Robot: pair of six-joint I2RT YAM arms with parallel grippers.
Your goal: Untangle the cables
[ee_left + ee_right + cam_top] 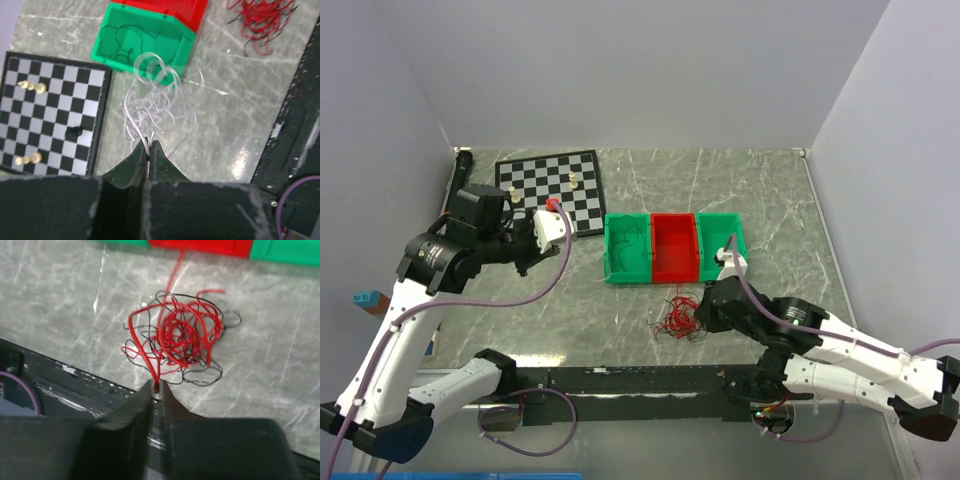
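The cables (680,315) lie as a loose tangle of red and black wires on the table in front of the red bin. The tangle also shows in the right wrist view (185,337) and in the left wrist view (260,17). My right gripper (156,386) is low beside the tangle (708,312), shut on the end of a red wire that leads into it. My left gripper (149,144) is raised in front of the chessboard, left of the left green bin (560,232). It is shut on a bunch of white wires (155,107) that hang loose from its tips.
Three bins stand in a row: a left green one (620,272) holding dark wires (130,42), a red one (675,272) and a right green one (740,240). A chessboard (582,175) with a few pieces lies at the back left. A black strip (620,378) runs along the near edge.
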